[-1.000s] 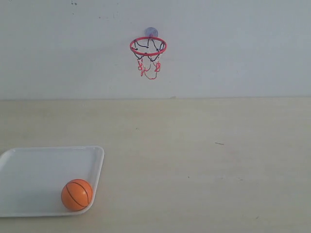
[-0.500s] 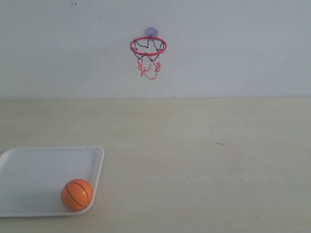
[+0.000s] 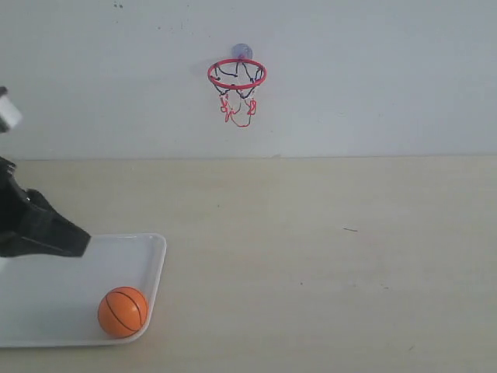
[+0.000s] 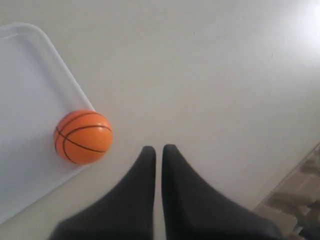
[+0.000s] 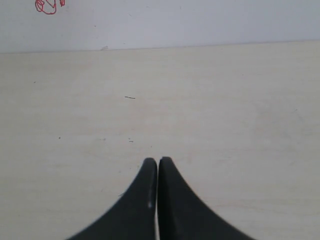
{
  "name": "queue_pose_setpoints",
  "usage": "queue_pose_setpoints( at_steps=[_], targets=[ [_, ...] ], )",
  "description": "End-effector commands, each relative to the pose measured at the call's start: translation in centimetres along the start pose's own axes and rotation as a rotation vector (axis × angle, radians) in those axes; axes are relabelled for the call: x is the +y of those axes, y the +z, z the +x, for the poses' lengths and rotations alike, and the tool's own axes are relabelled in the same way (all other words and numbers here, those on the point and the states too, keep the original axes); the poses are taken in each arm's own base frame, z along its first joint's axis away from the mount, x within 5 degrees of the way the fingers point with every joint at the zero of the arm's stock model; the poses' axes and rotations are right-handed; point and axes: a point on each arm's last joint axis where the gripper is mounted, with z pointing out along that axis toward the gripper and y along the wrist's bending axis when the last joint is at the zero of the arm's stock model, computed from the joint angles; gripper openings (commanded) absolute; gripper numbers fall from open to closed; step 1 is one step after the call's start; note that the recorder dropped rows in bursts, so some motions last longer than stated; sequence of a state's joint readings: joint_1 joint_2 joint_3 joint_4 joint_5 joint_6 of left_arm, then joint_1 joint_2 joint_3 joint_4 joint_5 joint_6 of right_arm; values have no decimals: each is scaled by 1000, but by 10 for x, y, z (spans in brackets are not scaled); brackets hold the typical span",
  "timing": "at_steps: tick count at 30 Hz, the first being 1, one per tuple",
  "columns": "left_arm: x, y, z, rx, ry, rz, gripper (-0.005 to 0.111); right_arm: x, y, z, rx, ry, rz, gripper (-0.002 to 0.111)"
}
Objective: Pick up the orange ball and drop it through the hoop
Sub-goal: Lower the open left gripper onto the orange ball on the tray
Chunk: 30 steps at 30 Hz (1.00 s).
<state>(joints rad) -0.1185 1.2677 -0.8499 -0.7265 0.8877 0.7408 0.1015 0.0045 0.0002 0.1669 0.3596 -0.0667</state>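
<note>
The orange ball (image 3: 123, 311) (image 4: 83, 136) rests in the near right corner of a white tray (image 3: 46, 280) (image 4: 25, 100). High on the back wall hangs the hoop (image 3: 237, 75), red ring level, net dangling; a bit of the red net (image 5: 47, 6) shows in the right wrist view. My left gripper (image 3: 81, 242) (image 4: 159, 148) reaches in from the left edge above the tray, shut and empty, its tips up and to the left of the ball, not touching it. My right gripper (image 5: 158, 161) is shut over bare table, holding nothing; it is out of the exterior view.
The pale wooden table (image 3: 326, 256) runs back to a plain white wall (image 3: 373, 78). In the left wrist view the table's edge and floor (image 4: 300, 195) show beyond the fingers.
My left arm has come into the exterior view from the left edge, now over the tray. The ball, tray and hoop have not moved.
</note>
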Motion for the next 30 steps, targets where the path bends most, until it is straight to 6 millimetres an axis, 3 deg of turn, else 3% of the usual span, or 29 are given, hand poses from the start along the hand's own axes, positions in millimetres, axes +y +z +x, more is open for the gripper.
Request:
queue_pose_setpoints(
  at_steps=[1, 5, 8, 19, 23, 30],
  targets=[
    [-26, 20, 4, 130, 109, -33, 4, 0, 0, -1, -8, -3, 2, 0],
    [-39, 31, -6, 38, 173, -123, 4, 0, 0, -1, -8, -3, 2, 0],
    [-37, 34, -10, -15, 45, -145, 4, 0, 0, -1, -8, -3, 2, 0],
    [-12, 78, 3, 207, 72, -213, 6, 0, 0, -1, -8, -3, 2, 0],
    [-5, 95, 9, 273, 57, -213, 24, 0, 0, -1, -8, -3, 2, 0],
    [5, 106, 7, 248, 80, -270, 72, 0, 0, -1, -8, -3, 2, 0]
  ],
)
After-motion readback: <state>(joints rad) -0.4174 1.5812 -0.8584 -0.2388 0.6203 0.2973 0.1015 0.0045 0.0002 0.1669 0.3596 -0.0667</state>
